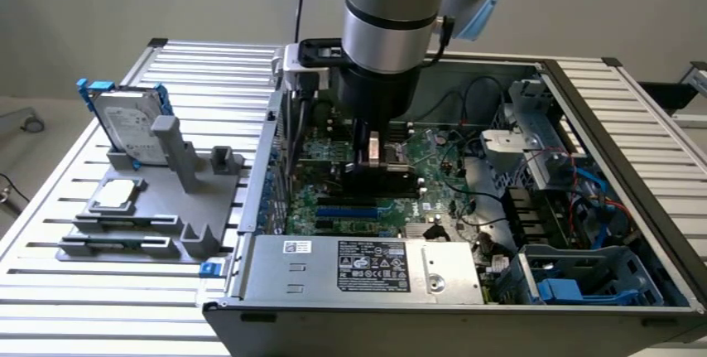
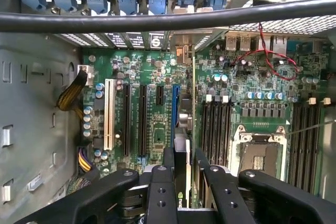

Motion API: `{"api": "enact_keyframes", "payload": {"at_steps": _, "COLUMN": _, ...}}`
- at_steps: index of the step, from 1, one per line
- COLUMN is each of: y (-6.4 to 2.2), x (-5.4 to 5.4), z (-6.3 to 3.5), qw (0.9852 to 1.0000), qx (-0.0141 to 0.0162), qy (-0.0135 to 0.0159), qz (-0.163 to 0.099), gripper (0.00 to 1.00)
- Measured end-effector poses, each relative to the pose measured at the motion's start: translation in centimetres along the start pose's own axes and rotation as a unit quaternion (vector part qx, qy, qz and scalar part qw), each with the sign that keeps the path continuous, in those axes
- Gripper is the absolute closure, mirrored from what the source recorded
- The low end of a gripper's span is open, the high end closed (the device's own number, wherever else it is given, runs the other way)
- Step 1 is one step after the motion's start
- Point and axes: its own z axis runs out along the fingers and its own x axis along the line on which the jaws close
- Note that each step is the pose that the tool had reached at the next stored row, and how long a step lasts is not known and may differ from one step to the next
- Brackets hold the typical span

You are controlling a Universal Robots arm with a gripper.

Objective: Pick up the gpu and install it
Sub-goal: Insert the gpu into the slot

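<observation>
You have the hand (image 1: 376, 161) inside the open computer case (image 1: 442, 334), closed narrow on the gpu (image 1: 382, 181), one finger on each face. The card stands on edge, upright, over the green motherboard (image 1: 442, 176), roughly mid-board in the exterior view.

Wrist view: the hand (image 2: 185, 156) grips the gpu (image 2: 185, 114) seen edge-on, with the black shroud side toward the expansion slots and the thin green board edge toward the memory slots (image 2: 215, 129). The card lines up along the blue slot (image 2: 174, 103), just beside it. You cannot tell whether its lower edge touches the slot. The white slot (image 2: 109, 115) and two black slots (image 2: 135, 120) sit bare further over. The CPU socket (image 2: 260, 153) is on the gpu's other side.

Outside the case, on the exterior view's left, a grey fixture (image 1: 188, 171) sits on the slatted tabletop (image 1: 66, 307). It holds a hard drive with blue rails (image 1: 131, 129) upright and a small silver chip (image 1: 116, 195) lying flat. The power supply (image 1: 365, 266) fills the case's near corner.
</observation>
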Motion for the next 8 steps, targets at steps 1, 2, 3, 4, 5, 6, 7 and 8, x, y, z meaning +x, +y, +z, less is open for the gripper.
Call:
{"api": "enact_keyframes", "payload": {"at_steps": 1, "y": 0.0, "x": 0.0, "z": 0.18, "qw": 1.0, "qx": 0.0, "qy": 0.0, "qz": 0.0, "gripper": 0.74}}
{"api": "enact_keyframes", "payload": {"at_steps": 2, "y": 0.0, "x": 0.1, "z": 0.36, "qw": 1.0, "qx": 0.0, "qy": -0.0001, "qz": 0.0, "gripper": 0.74}}
{"api": "enact_keyframes", "payload": {"at_steps": 3, "y": -0.01, "x": 0.1, "z": 0.55, "qw": 1.0, "qx": 0.0, "qy": 0.0, "qz": 0.0, "gripper": 0.74}}
{"api": "enact_keyframes", "payload": {"at_steps": 4, "y": -0.02, "x": 0.2, "z": 0.73, "qw": 1.0, "qx": 0.0, "qy": 0.0, "qz": 0.0, "gripper": 0.74}}
{"api": "enact_keyframes", "payload": {"at_steps": 5, "y": -0.03, "x": 0.2, "z": 0.9, "qw": 1.0, "qx": 0.0, "qy": 0.0, "qz": 0.0, "gripper": 0.74}}
{"api": "enact_keyframes", "payload": {"at_steps": 6, "y": -0.03, "x": 0.2, "z": 1.08, "qw": 1.0, "qx": 0.0, "qy": 0.0, "qz": 0.0, "gripper": 0.74}}
{"api": "enact_keyframes", "payload": {"at_steps": 7, "y": -0.03, "x": 0.3, "z": 1.25, "qw": 1.0, "qx": 0.0, "qy": 0.0, "qz": 0.0, "gripper": 0.74}}
{"api": "enact_keyframes", "payload": {"at_steps": 8, "y": -0.02, "x": 0.3, "z": 1.43, "qw": 1.0, "qx": 0.0, "qy": 0.0, "qz": 0.0, "gripper": 0.74}}
